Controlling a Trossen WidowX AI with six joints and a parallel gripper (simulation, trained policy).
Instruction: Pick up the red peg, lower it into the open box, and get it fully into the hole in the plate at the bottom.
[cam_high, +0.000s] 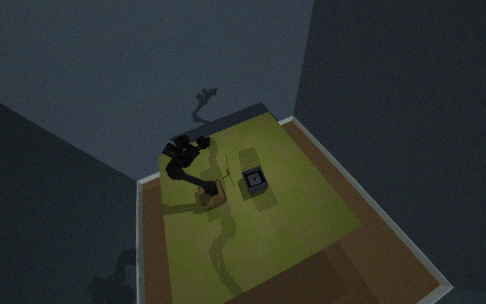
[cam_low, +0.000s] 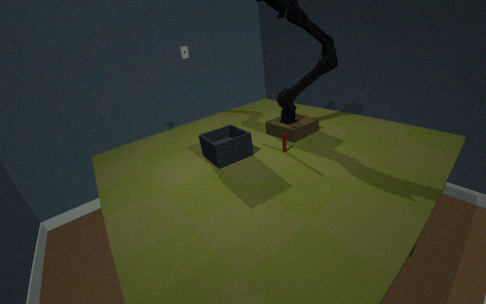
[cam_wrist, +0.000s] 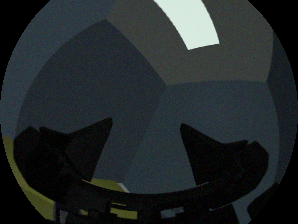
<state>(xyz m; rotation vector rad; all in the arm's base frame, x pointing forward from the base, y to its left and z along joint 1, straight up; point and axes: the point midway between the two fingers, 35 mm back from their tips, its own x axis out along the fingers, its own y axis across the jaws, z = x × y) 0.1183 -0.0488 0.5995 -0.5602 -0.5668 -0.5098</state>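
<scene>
The red peg (cam_high: 228, 172) (cam_low: 284, 142) stands upright on the table, between the arm's base and the box. The open dark blue-grey box (cam_high: 257, 190) (cam_low: 236, 154) stands beside it. In the top view the plate (cam_high: 251, 175) shows at the box's bottom, with a small dark spot at its middle; the box's near walls hide it in the exterior view. My gripper (cam_wrist: 147, 124) is open and empty, its two black fingers wide apart. It is raised high above the table, away from peg and box, and in the exterior view it is cut off at the top edge.
The arm's brown base block (cam_high: 216, 200) (cam_low: 295, 131) sits close to the peg. The yellow-green table (cam_high: 300, 215) (cam_low: 240, 225) carries long shadows of the arm and box. Dark walls stand around it. The wrist view shows mostly walls, the ceiling and a bright ceiling panel (cam_wrist: 195, 25).
</scene>
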